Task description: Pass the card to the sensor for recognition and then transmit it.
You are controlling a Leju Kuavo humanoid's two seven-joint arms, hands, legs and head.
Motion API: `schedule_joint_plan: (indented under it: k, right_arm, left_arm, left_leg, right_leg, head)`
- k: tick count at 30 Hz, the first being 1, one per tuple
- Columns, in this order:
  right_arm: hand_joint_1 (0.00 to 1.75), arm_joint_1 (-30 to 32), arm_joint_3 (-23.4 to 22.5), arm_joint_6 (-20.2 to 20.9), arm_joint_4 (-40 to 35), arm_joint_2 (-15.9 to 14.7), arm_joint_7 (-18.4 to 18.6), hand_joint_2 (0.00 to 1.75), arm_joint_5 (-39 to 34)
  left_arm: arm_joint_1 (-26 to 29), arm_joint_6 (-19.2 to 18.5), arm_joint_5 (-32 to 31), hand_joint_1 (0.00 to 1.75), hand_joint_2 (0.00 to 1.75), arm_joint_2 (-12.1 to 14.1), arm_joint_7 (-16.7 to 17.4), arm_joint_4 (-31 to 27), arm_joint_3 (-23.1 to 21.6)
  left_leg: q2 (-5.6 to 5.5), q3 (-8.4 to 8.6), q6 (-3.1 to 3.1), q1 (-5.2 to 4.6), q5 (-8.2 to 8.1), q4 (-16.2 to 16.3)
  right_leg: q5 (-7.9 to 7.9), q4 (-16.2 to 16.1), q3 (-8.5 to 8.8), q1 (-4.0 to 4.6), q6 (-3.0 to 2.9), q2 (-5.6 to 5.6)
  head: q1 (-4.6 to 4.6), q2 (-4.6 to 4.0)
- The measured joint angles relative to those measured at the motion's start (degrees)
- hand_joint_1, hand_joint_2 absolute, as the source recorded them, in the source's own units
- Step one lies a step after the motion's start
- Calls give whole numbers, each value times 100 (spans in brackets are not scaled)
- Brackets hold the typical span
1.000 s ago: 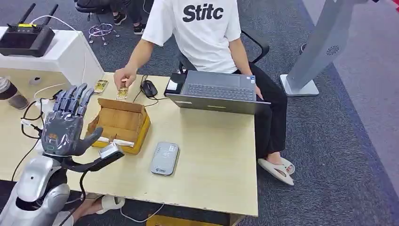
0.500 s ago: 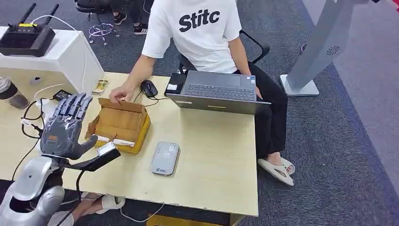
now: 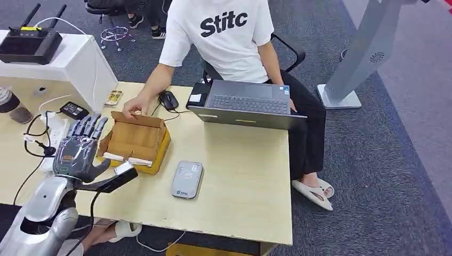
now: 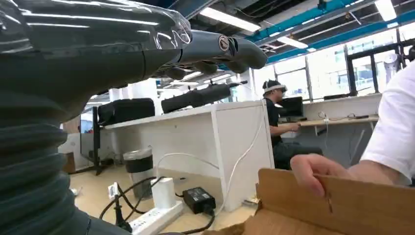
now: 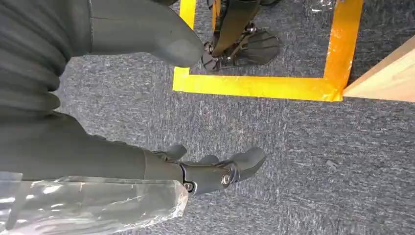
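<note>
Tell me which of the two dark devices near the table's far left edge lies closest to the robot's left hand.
The black power adapter, just beyond the left hand's fingers beside the white power strip. The antenna router sits farther off, up on the white stand.

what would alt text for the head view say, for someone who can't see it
The robot hand, the left one, hovers open beside a cardboard box on a wooden desk. A seated person's hand touches the box's far edge; a grey card reader lies nearer, a laptop behind.
</note>
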Motion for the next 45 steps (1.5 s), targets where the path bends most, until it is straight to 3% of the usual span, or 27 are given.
schedule_joint_plan:
  k: [10,33,36,38,42,45]
  right_arm:
    - [0,-3,-9,13,0,0,7,175,107]
    - [0,-59,-44,98,0,9,74,175,302]
    - [0,-68,-44,98,0,22,81,175,315]
    - [0,-71,-44,98,0,26,85,175,330]
    - [0,-73,-44,98,2,42,105,175,341]
    - [0,-74,-44,98,2,44,105,175,341]
  left_arm:
    - [-139,-713,623,0,175,-24,-256,201,-120]
    - [-315,-695,568,0,175,-33,-90,974,-494]
    - [-315,-682,551,23,175,-35,-94,1069,-511]
    - [-313,-654,537,96,175,-35,-113,1127,-531]
    - [-312,-592,531,96,175,-28,-151,1222,-540]
    - [-311,-592,518,138,175,-26,-157,1254,-542]
  left_leg:
    - [0,-1,0,0,0,0]
    - [0,-1,0,0,0,0]
    - [0,-1,0,0,0,0]
    - [0,-2,0,0,0,0]
    - [0,-2,0,0,0,0]
    - [-1,-3,0,0,0,0]
  right_leg:
    - [0,0,0,0,0,0]
    - [0,0,-1,0,0,1]
    - [0,0,-1,0,0,1]
    - [0,0,0,0,0,0]
    - [0,0,-1,0,0,0]
    - [0,0,0,0,0,0]
  head:
    - [0,0]
    - [0,0]
    - [0,0]
    - [0,0]
    - [-2,0]
    - [0,0]
